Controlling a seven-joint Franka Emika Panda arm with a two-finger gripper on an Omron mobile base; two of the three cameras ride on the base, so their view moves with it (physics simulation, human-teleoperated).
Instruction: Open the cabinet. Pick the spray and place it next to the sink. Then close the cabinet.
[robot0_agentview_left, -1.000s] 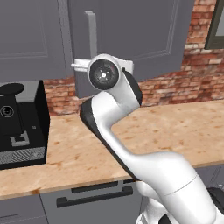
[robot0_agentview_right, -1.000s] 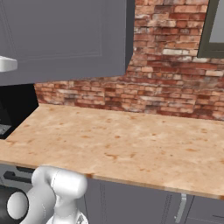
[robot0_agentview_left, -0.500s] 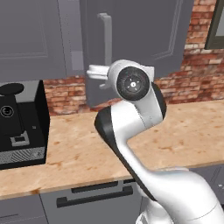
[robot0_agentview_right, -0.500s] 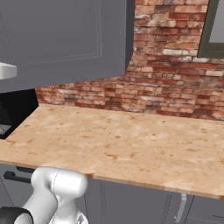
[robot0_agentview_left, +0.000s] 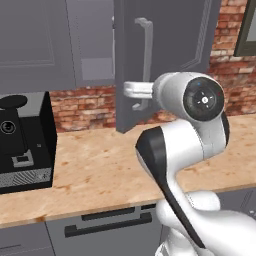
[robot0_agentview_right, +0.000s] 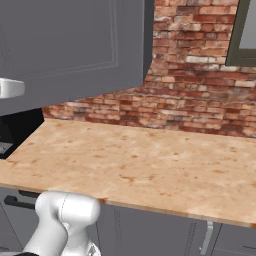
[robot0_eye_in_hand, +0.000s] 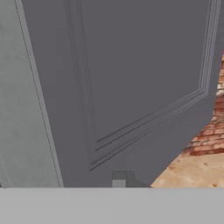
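The cabinet door (robot0_agentview_left: 165, 55) hangs partly open above the counter, swung out from the wall. Its vertical silver bar handle (robot0_agentview_left: 146, 55) faces the left base view. My gripper (robot0_agentview_left: 134, 100) sits at the lower end of that handle and is shut on it, with the white hand reaching across from the wrist. In the right base view the door's flat face (robot0_agentview_right: 75, 45) fills the upper left. The hand view looks straight at the door's panelled front (robot0_eye_in_hand: 131, 78) from very close. The spray and the sink are out of view.
A black coffee machine (robot0_agentview_left: 22, 140) stands at the left of the wooden counter (robot0_agentview_left: 100, 165). Grey drawer fronts with black handles (robot0_agentview_left: 107, 225) run below it. A brick wall (robot0_agentview_right: 200, 85) backs the counter, and a dark window frame (robot0_agentview_left: 247, 30) is at the far right.
The cabinet door has swung farther open, its handle moving to the right and toward me with my hand on it. The coffee machine and the counter stay in place.
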